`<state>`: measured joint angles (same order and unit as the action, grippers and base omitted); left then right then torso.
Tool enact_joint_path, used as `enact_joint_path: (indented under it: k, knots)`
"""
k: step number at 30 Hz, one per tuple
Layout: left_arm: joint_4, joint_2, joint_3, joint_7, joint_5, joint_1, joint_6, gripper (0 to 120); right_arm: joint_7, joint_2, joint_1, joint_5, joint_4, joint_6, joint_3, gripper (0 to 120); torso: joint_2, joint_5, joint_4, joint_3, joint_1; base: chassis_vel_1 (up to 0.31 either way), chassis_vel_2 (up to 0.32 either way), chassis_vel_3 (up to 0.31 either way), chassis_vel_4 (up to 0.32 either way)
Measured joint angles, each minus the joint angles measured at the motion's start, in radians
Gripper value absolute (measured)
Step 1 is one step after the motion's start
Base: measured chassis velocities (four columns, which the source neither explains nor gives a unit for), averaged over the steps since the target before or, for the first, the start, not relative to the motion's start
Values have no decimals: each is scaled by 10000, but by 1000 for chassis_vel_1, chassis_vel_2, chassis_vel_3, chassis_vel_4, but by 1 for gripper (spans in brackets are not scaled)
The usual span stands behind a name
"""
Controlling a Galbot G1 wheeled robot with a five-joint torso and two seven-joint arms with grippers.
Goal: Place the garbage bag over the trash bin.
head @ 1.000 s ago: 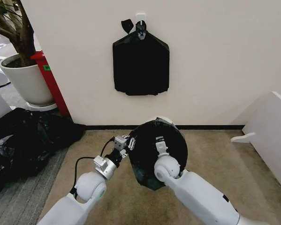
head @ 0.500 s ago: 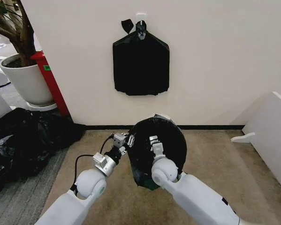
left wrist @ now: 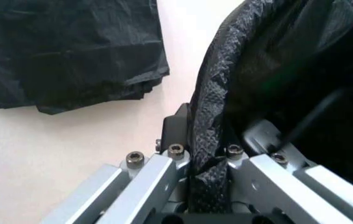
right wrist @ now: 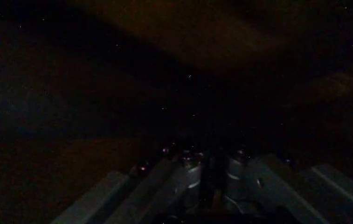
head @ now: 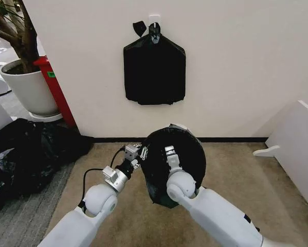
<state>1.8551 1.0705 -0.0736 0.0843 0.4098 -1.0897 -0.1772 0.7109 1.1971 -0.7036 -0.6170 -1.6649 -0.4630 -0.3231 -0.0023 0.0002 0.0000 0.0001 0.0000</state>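
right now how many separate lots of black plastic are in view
3: the garbage bag stretched over the trash bin, pinched by the left claw; a flat bundle on the wall hook; a heap on the floor left. More may be hidden.

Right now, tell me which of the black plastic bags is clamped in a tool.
The glossy black garbage bag stretched over the cream bin; the left tool pinches its edge.

I see open carpet (head: 256, 175) right of the bin, bounded far right by a white panel (head: 297, 149). The left is blocked by heaped black plastic (head: 25, 154) and a plant pot (head: 28, 90); the wall (head: 236, 67) closes the far side.
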Motion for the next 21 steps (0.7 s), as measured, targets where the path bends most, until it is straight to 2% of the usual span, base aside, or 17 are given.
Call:
enact_joint_path:
  k: [11, 17, 21]
  knots:
    - [30, 13, -9, 39, -24, -86, 0, 1, 1229, 84, 346, -691, 442, -1141, 418, 0, 0, 0, -1, 0, 0, 0, 0, 0, 0]
    - [6, 69, -1, 45, -17, -94, 1, 1, 1192, 17, 156, -690, 79, -971, 381, 0, 0, 0, -1, 0, 0, 0, 0, 0, 0]
    - [-36, 51, 12, 69, -44, -81, 19, 1, 498, -50, 123, -395, -191, -295, -5, 0, 0, 0, -1, 0, 0, 0, 0, 0, 0]
